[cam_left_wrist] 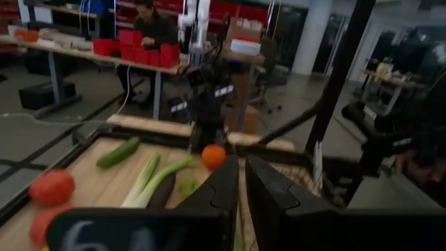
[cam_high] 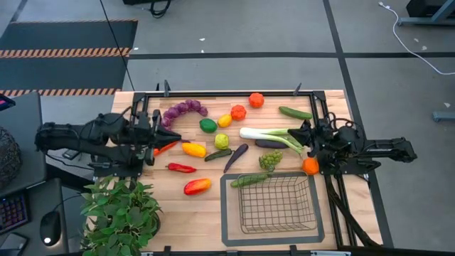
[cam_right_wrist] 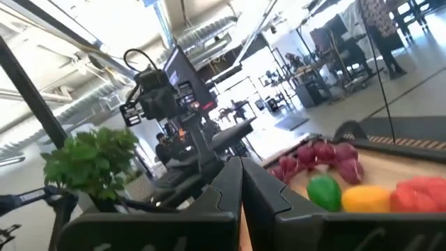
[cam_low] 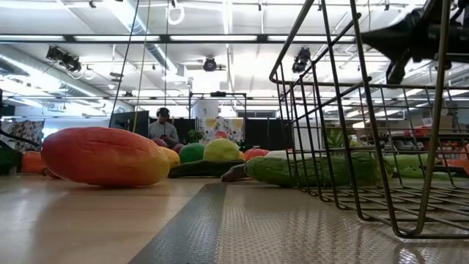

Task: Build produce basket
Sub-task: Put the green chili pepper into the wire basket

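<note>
the basket (cam_high: 272, 226) holds nothing; a cucumber (cam_high: 249, 180) lies by its far-left side. the right gripper (cam_high: 308, 140) hovers over the leek (cam_high: 274, 134), fingers closed. the left gripper (cam_high: 173, 136) is closed near the grapes (cam_high: 184, 110).

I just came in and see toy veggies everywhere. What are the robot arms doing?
Two robot arms are meant to fill the wire basket with toy produce. It looks empty so far; a green cucumber lies by its edge. The right gripper moves by the leek, with an orange tomato beside that arm. The left gripper moves near the purple grapes.
</note>
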